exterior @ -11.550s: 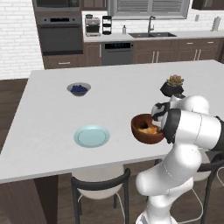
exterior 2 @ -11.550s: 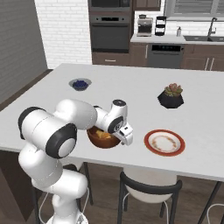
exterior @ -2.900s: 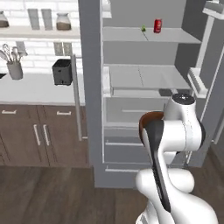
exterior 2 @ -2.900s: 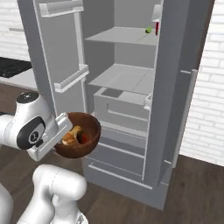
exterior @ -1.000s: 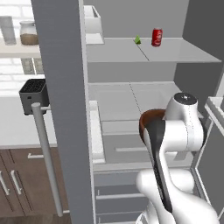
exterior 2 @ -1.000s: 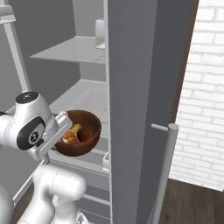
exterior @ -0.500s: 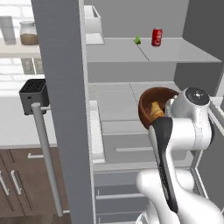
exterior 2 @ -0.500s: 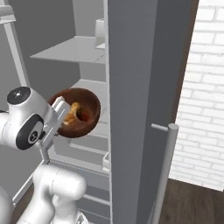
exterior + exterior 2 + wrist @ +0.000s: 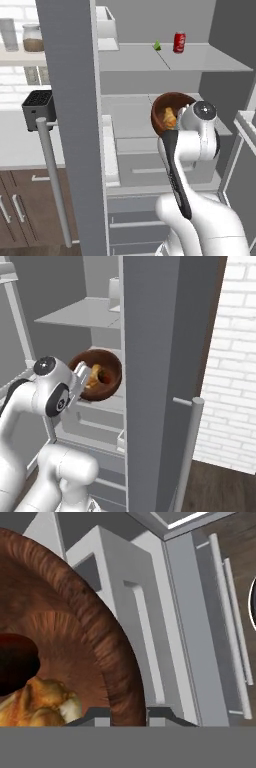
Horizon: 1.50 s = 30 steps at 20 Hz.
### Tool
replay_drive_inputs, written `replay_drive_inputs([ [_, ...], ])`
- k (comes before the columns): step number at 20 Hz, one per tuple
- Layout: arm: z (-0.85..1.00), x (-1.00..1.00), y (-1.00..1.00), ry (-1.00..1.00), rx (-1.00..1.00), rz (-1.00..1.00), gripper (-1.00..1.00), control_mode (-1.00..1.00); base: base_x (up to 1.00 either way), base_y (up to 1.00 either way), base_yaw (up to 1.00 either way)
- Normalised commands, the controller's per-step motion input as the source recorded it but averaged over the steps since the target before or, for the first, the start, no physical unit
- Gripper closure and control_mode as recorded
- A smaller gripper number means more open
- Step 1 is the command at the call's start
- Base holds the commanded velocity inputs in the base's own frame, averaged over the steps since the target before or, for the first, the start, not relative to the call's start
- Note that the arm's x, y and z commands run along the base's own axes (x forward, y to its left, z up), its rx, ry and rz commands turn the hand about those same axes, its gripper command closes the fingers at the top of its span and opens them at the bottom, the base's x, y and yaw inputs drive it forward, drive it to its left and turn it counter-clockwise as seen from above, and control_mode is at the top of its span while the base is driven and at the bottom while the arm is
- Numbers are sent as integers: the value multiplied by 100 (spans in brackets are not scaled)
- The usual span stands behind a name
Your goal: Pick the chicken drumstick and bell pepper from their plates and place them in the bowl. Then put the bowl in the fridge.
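Change: since half a second ago the bowl has moved a little further in toward the fridge shelves.
Claw: claw clamped tight on the bowl rim.
Contents: drumstick and red pepper inside the bowl.
Position: bowl held in the air before the middle shelf, not yet resting.
Technique: level the bowl, advance slowly between door and wall, lower it flat before letting go.
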Motion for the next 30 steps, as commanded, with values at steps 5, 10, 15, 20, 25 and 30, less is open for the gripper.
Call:
replay_drive_inputs([
  [5, 0, 65, -8, -6, -4, 0, 100, -100, 0, 0, 0],
  [10, -1, 57, -2, 2, -2, 0, 100, -100, 0, 0, 0],
  [15, -4, 44, -12, 12, 0, 0, 100, -100, 0, 0, 0],
  [20, -18, 19, -14, 14, -1, 0, 100, -100, 0, 0, 0],
  [25, -8, 31, -11, 7, -2, 1, 100, -100, 0, 0, 0],
  [30, -11, 42, -9, 6, -1, 2, 100, -100, 0, 0, 0],
])
